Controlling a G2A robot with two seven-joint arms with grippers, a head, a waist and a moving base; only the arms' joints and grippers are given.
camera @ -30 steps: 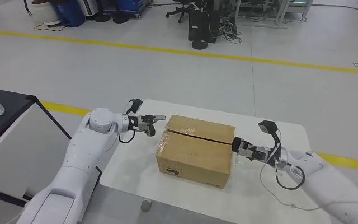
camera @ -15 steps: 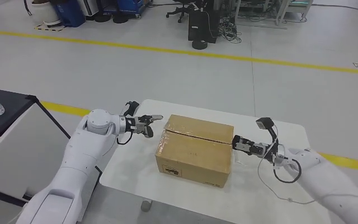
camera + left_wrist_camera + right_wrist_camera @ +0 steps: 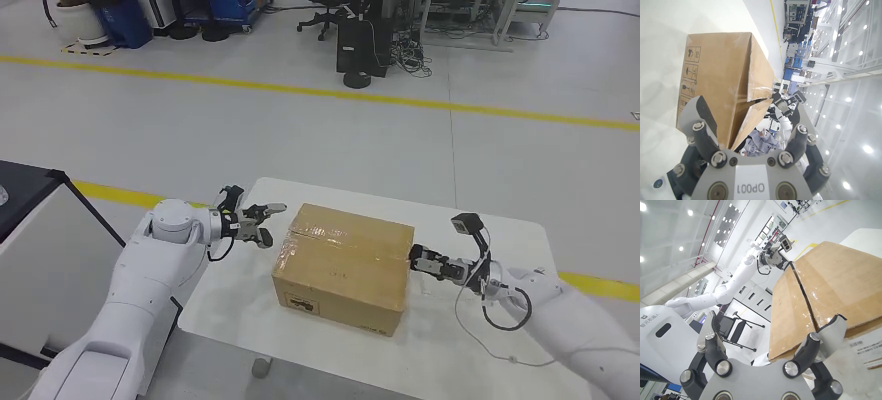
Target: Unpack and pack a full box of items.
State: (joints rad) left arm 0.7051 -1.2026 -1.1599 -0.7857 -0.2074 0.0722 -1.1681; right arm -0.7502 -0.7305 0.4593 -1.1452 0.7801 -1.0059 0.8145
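Since both arms sit at opposite ends of the cardboard box (image 3: 342, 275), I'd say the step in hand is getting the top flaps open, and nothing's been unpacked yet. The box sits about mid-desk (image 3: 480, 330) with its flaps down and shiny clear tape (image 3: 815, 296) running along the centre seam (image 3: 345, 237). In the wrist views that seam looks split already, with a dark gap between the two flaps, so I reckon the tape won't fight much.

The left tool (image 3: 268, 224) is spread wide with nothing in it, hanging just off the box's end, lined up with where the seam comes out. The right tool (image 3: 414, 260) is also wide and empty. One of its fingers is right at the top edge by the seam, but I can't tell if it's actually touching.

How I'd do it:

- Pick one flap, not both. Get a fingertip into the gap at the seam end and hook under the flap's free edge.
- Lift up and out in an arc around the flap's fold line. Don't pull straight up, or the whole box comes with you.
- Use the other arm as a brace, pressing down on the opposite flap or against the end wall, because that desk looks slippery.
- Watch the tape scraps at the corners. If one still bridges the flaps, go slowly or the cardboard tears.
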